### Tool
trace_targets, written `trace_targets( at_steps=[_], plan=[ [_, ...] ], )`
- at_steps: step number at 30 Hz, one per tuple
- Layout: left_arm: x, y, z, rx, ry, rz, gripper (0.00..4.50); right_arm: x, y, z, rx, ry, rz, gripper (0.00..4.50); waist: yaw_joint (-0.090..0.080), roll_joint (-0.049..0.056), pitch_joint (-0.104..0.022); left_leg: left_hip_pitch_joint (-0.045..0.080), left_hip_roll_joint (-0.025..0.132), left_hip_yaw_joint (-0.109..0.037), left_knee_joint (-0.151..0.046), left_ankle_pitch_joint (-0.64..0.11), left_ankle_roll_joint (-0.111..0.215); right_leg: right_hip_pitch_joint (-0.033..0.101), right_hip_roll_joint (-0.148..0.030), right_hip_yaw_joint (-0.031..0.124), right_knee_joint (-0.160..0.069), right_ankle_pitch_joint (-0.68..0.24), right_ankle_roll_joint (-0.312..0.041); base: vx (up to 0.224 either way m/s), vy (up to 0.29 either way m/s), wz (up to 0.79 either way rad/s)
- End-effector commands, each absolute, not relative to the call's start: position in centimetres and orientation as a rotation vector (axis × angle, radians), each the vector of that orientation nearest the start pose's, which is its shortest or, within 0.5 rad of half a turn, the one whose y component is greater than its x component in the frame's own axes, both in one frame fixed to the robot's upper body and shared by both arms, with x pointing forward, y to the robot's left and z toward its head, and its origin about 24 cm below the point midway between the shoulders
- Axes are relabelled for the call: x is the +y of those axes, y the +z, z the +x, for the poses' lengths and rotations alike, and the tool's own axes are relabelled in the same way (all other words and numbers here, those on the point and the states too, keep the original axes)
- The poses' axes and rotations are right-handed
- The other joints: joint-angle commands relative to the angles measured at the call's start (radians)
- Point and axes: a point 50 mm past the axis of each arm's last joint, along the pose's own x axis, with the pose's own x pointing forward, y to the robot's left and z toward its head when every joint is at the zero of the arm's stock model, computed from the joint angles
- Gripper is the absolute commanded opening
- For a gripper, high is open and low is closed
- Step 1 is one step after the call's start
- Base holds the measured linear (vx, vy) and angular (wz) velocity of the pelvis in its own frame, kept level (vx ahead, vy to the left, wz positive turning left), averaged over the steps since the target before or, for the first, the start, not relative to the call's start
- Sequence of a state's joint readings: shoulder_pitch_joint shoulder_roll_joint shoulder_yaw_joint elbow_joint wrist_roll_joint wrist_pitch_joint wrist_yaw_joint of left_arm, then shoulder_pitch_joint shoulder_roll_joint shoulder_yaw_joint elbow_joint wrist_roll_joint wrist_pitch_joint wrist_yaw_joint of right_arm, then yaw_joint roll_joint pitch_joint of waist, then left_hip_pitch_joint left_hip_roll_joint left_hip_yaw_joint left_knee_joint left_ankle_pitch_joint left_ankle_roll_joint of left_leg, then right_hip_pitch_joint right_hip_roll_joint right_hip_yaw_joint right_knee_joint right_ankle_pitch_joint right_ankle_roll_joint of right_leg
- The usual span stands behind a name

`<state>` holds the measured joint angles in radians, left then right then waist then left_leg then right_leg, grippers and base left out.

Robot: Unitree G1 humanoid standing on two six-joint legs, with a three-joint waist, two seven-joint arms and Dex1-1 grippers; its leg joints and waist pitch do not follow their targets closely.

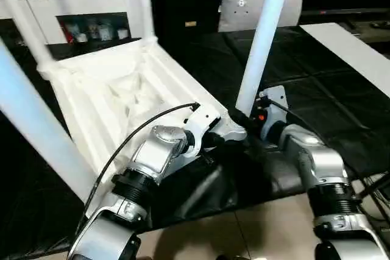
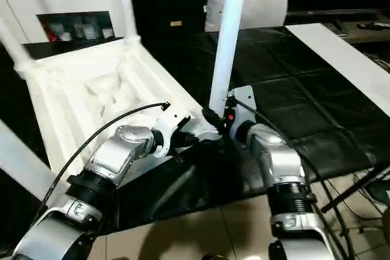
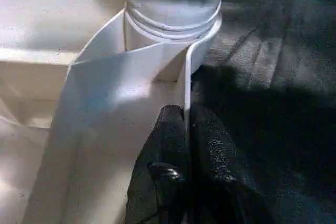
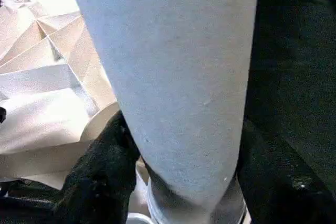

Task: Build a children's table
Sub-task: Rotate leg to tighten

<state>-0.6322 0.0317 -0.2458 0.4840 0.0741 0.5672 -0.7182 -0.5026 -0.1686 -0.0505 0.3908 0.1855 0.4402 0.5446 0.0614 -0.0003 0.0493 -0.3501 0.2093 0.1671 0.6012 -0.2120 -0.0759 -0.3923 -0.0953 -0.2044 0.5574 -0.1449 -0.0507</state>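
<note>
Silver forearms lead to the work: the tabletop (image 1: 116, 89), inverted on the black desk (image 1: 317, 89), is pinched at its rim by the clenched left tool (image 3: 184, 129), while the right tool (image 4: 178, 145) grasps a leg (image 1: 259, 47) seated at the near corner socket (image 3: 173, 14). Twisting it fully home appears to be needed next.

Upright legs (image 1: 263, 41) ringing the tabletop (image 1: 116, 98); open black cover (image 1: 317, 83) rightward.

One tabletop (image 1: 116, 95), four legs (image 1: 263, 41)
</note>
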Motion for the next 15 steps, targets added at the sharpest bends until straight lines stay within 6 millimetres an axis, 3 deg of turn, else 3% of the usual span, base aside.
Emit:
trace_targets(
  at_steps=[1, 2, 4, 5, 6, 11, 15],
  plan=[
    [2.1, 7.5, 31.9, 0.415, -1.109, 0.197, 0.0, -11.3, 5.0, 32.3, 0.382, 0.717, 0.146, 3.04, 0.014, -0.011, -0.082, -0.01, 0.031, -0.015, -0.057, -0.037, 0.09, 0.069, -0.08, 0.072, -0.06, -0.279, -0.035, 0.0, 0.0, 0.0],
    [2.9, 7.3, 31.8, 0.414, -1.138, 0.264, 0.0, -12.3, 5.5, 31.8, 0.348, 0.781, 0.115, 3.1, 0.022, -0.012, -0.086, -0.012, 0.032, -0.014, -0.053, 0.006, 0.11, 0.071, -0.081, 0.079, -0.043, -0.203, -0.062, 0.0, 0.0, 0.0],
    [3.5, 7.1, 31.8, 0.418, -1.147, 0.3, 0.0, -13.1, 5.7, 31.4, 0.329, 0.829, 0.092, 3.33, 0.028, -0.012, -0.088, -0.014, 0.034, -0.014, -0.051, 0.035, 0.125, 0.07, -0.081, 0.082, -0.033, -0.154, -0.078, 0.0, 0.0, 0.0],
    [3.7, 7.0, 31.9, 0.42, -1.147, 0.307, 0.0, -13.5, 5.8, 31.3, 0.322, 0.846, 0.086, 3.46, 0.04, -0.011, -0.082, -0.01, 0.033, -0.008, -0.05, 0.026, 0.139, 0.065, -0.08, 0.084, -0.036, -0.157, -0.089, 0.0, 0.0, 0.0],
    [3.9, 6.9, 31.9, 0.42, -1.159, 0.317, 0.0, -14.0, 6.0, 31.2, 0.317, 0.861, 0.079, 3.46, 0.041, -0.012, -0.079, -0.011, 0.031, -0.006, -0.051, 0.012, 0.136, 0.064, -0.079, 0.084, -0.04, -0.18, -0.087, 0.0, 0.0, 0.0],
    [5.0, 6.9, 31.4, 0.425, -1.268, 0.348, 0.0, -17.1, 7.1, 30.1, 0.292, 0.974, 0.032, 3.89, 0.064, -0.011, -0.072, 0.001, 0.028, -0.002, -0.058, -0.091, 0.089, 0.063, -0.078, 0.079, -0.068, -0.37, -0.018, 0.0, 0.0, 0.0],
    [5.8, 6.9, 30.8, 0.428, -1.379, 0.389, 0.0, -19.1, 7.7, 29.4, 0.321, 1.04, -0.052, 4.24, 0.077, -0.011, -0.075, 0.004, 0.03, -0.003, -0.058, -0.109, 0.075, 0.06, -0.077, 0.078, -0.071, -0.393, 0.0, 0.0, 0.0, 0.0]
  ],
)
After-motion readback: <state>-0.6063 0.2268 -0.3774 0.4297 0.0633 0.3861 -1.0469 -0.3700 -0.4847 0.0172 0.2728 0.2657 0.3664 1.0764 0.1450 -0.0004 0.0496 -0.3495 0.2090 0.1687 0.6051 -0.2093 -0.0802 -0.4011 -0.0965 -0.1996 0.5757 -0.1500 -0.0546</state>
